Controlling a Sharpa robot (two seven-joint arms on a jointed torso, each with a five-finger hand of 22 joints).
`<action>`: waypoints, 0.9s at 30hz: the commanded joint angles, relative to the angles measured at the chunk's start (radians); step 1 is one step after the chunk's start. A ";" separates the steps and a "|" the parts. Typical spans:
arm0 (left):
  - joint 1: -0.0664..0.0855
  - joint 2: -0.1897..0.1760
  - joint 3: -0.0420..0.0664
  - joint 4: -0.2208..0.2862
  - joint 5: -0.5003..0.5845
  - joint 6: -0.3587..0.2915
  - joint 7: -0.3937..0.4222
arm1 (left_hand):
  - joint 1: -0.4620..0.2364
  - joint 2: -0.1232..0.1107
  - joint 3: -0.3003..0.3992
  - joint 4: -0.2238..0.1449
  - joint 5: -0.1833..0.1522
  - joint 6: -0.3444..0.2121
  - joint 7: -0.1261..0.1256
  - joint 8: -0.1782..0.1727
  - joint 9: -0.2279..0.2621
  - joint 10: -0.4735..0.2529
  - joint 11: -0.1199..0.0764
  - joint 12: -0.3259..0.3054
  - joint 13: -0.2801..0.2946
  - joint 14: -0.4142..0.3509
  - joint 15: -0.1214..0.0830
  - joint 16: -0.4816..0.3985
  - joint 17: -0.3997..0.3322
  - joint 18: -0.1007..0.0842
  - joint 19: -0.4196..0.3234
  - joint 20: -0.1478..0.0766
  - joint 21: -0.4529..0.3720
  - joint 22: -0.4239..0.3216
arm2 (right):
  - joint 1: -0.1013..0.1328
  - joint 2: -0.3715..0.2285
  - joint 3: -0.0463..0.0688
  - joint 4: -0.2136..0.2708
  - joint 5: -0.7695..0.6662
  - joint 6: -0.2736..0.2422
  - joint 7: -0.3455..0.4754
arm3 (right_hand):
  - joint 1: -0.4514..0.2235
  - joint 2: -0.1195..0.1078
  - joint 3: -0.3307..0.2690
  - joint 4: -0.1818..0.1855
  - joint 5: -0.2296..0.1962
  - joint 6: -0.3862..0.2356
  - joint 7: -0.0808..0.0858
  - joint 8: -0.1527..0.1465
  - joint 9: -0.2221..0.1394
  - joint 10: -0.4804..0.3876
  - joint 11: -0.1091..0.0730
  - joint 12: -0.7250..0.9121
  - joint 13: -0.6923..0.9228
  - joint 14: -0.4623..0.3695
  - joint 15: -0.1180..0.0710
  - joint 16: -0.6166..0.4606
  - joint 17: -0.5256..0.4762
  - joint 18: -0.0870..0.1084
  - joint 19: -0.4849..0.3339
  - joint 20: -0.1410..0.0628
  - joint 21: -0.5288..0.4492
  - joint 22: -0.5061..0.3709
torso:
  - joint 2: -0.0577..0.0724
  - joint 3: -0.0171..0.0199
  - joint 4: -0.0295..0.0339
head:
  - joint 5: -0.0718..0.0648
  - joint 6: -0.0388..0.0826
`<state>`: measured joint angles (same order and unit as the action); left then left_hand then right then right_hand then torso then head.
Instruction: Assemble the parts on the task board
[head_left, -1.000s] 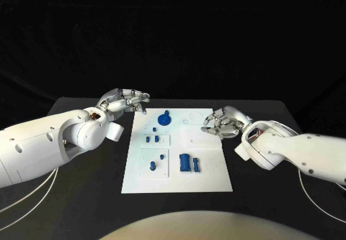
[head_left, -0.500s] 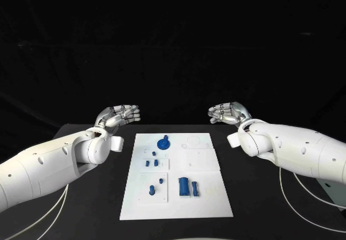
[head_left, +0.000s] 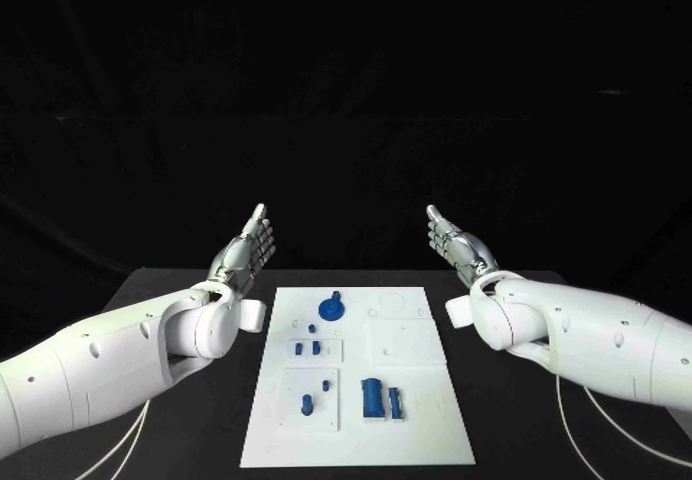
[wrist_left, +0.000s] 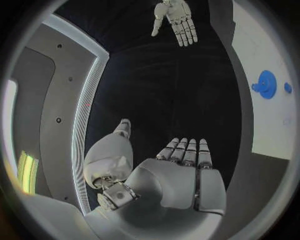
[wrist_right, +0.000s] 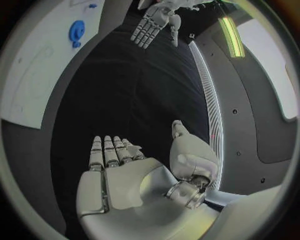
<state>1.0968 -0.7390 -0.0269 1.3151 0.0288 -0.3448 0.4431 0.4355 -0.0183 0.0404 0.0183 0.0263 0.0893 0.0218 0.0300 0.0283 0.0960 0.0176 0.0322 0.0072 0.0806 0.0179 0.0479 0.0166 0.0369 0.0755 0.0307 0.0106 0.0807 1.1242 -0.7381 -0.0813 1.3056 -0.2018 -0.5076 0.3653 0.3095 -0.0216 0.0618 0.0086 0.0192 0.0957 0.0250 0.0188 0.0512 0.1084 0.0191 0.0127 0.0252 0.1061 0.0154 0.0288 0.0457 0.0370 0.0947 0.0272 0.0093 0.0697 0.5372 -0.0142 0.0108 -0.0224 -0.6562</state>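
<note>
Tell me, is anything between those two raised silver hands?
Nothing. In the head view the left hand and right hand stand flat and open, apart, with only dark background between them. The white task board with its blue parts lies lower, on the table.

The task board (head_left: 411, 420) is plain white, unpatterned apart from faint pale outlines. On it, the round part (head_left: 330, 308) near its far edge is bright blue, and the small parts (head_left: 307, 349) at its middle and the upright parts (head_left: 372, 398) toward its near edge are blue too. The tabletop (head_left: 534, 440) around the board is matt black. The left hand (head_left: 245, 253) and right hand (head_left: 456, 245) are silver-grey, their fingers (wrist_left: 187, 152) banded with darker seams, on glossy white arms (head_left: 130, 345).
</note>
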 joint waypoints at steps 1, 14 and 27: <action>-0.012 -0.010 0.007 0.072 -0.016 -0.180 0.038 | -0.435 0.018 -0.040 -0.018 -0.026 -0.089 -0.022 -0.030 -0.028 -0.096 -0.018 -0.032 -0.007 -0.081 -0.018 -0.048 -0.017 -0.037 -0.076 -0.031 -0.011 -0.081 | -0.024 -0.013 0.024 0.090 0.100 -0.132 0.084 | -0.309 0.022 -0.062 -0.009 -0.019 -0.096 -0.025 -0.019 -0.051 -0.108 -0.019 -0.013 -0.025 -0.106 -0.015 -0.029 -0.046 -0.037 -0.095 -0.027 -0.009 -0.070 | 0.005 0.0109 -0.0084 | 0.016 0.040; -0.046 -0.041 0.027 0.253 -0.029 -0.422 0.076 | -0.435 0.018 -0.040 -0.018 -0.026 -0.089 -0.022 -0.030 -0.028 -0.096 -0.018 -0.032 -0.007 -0.081 -0.018 -0.048 -0.017 -0.037 -0.076 -0.031 -0.011 -0.081 | -0.074 -0.042 0.081 0.264 0.202 -0.262 0.155 | -0.309 0.022 -0.062 -0.009 -0.019 -0.096 -0.025 -0.019 -0.051 -0.108 -0.019 -0.013 -0.025 -0.106 -0.015 -0.029 -0.046 -0.037 -0.095 -0.027 -0.009 -0.070 | 0.007 0.0142 -0.0108 | 0.022 0.056; -0.047 -0.041 0.027 0.255 -0.029 -0.425 0.077 | -0.435 0.018 -0.040 -0.018 -0.026 -0.089 -0.022 -0.030 -0.028 -0.096 -0.018 -0.032 -0.007 -0.081 -0.018 -0.048 -0.017 -0.037 -0.076 -0.031 -0.011 -0.081 | -0.074 -0.042 0.081 0.264 0.202 -0.262 0.155 | -0.309 0.022 -0.062 -0.009 -0.019 -0.096 -0.025 -0.019 -0.051 -0.108 -0.019 -0.013 -0.025 -0.106 -0.015 -0.029 -0.046 -0.037 -0.095 -0.027 -0.009 -0.070 | 0.007 0.0142 -0.0108 | 0.022 0.056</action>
<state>1.0497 -0.7809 -0.0012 1.5671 0.0125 -0.7500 0.4982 0.0065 0.0009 0.0041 -0.0001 0.0035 0.0054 -0.0001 0.0034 0.0008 0.0037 0.0002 0.0066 0.0007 0.0037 0.0002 0.0035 0.0009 0.0058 0.0036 0.0001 0.0059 0.0009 1.0506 -0.7800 -0.0006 1.5682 -0.0022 -0.7632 0.4979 0.0056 -0.0002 0.0043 0.0000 0.0034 0.0035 0.0000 0.0034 0.0009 0.0053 0.0000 0.0066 0.0010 0.0051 -0.0002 0.0022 0.0009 0.0062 0.0047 0.0000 0.0049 0.0009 0.5442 0.0001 0.0000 0.0000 -0.6001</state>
